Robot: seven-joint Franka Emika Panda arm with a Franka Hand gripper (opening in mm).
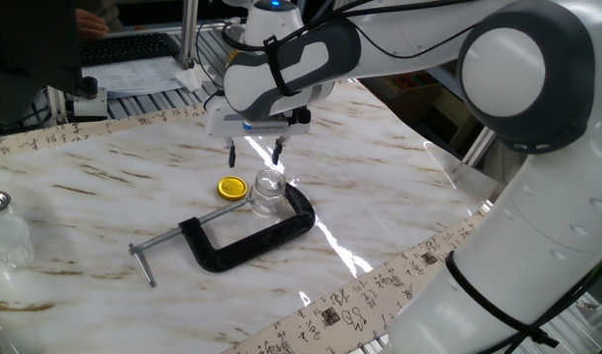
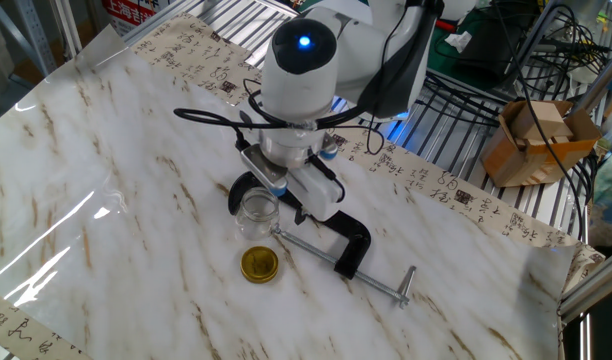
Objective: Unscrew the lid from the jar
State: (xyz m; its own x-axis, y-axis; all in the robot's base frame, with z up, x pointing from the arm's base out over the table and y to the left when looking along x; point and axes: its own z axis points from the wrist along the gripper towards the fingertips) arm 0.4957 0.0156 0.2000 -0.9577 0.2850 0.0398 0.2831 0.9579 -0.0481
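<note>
the yellow lid (image 1: 232, 187) lies flat on the marble table (image 1: 104, 206), just beside the small glass jar (image 1: 269, 194), whose mouth looks bare, so the unscrewing itself appears done. the jar sits clamped in the black c-clamp (image 1: 252, 236), whose screw handle (image 1: 144, 264) sticks out toward the table's near edge in one fixed view. the gripper (image 1: 253, 153) hangs above the jar and lid with its two fingers spread apart and nothing between them.

from here the risks are mostly about the retreat. the fingertips (image 1: 231, 157) are near the jar's rim; a sideways sweep at this height, or any drop, could clip the glass and twist it in the clamp, or chip it. the lid rests loose and close to the jar, so a low pass could flick it across the smooth marble, perhaps off the edge. in the other fixed view the arm's body hides the fingers, so clearance there cannot be judged. a glass vessel with a silver top (image 1: 0, 228) stands well apart at the table's far left and seems out of harm's way.
</note>
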